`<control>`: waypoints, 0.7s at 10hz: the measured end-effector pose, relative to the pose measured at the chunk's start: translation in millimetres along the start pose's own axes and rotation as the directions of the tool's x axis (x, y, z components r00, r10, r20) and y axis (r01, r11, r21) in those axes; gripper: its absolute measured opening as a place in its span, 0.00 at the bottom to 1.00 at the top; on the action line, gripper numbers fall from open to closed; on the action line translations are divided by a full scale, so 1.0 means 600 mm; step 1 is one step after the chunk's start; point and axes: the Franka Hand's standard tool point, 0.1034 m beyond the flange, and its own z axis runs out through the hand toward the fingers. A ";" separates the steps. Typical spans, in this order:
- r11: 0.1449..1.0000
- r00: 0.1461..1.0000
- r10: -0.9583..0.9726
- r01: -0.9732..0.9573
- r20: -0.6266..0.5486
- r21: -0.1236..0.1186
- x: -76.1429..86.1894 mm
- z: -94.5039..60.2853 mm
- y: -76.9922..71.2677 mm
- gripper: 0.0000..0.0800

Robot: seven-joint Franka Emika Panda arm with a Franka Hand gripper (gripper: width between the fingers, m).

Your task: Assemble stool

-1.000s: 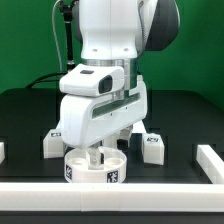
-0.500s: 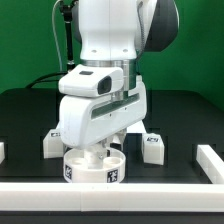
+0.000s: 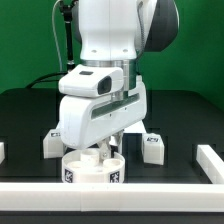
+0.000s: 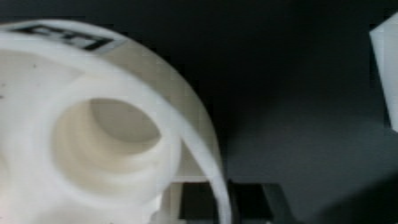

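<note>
The white round seat lies at the table's front edge, with marker tags on its side wall. My gripper reaches down onto it and is shut on its rim. In the wrist view the seat fills the left half of the picture, with a round socket in it. Its thin rim runs between my two dark fingers, so my gripper is closed on it. One white leg lies left of the seat in the exterior view. Another leg lies to its right.
A white rail runs along the table's front edge. A white bar lies at the exterior view's right, and another bar end at its left. A white block edge shows in the wrist view.
The seat, with my gripper on its rim, has hardly moved. The two legs have not moved.
</note>
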 end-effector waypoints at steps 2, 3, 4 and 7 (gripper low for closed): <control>1.000 1.000 0.000 0.000 0.000 0.000 0.000 0.000 0.000 0.04; 1.000 1.000 0.000 0.000 0.000 0.000 0.000 0.000 0.000 0.04; 1.000 1.000 -0.005 0.005 0.000 0.001 0.004 0.000 -0.001 0.04; 0.999 0.999 -0.037 0.037 -0.021 -0.001 0.060 0.002 -0.014 0.04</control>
